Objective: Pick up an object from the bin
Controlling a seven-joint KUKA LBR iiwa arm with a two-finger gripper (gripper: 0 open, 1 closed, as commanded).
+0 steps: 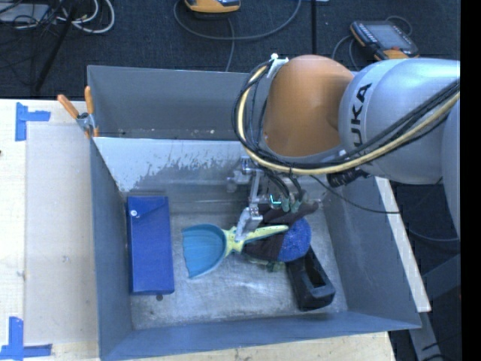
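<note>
1. The orange cover on the wrist and its looped cables hide the upper part of the gripper and a stretch of the grey bin's back wall.
2. The arm is cut off at the right edge.
3. The blue rounded thing lies partly behind the gripper's body and the yellow-green handle; its kind cannot be told.
4. A dark thing under that handle is mostly covered, its shape unclear.
5. The black block's far end is tucked under the blue rounded thing.
6. A pale mark on the blue box is too small to read.
7. The bin's near left corner runs off the bottom edge.
</note>
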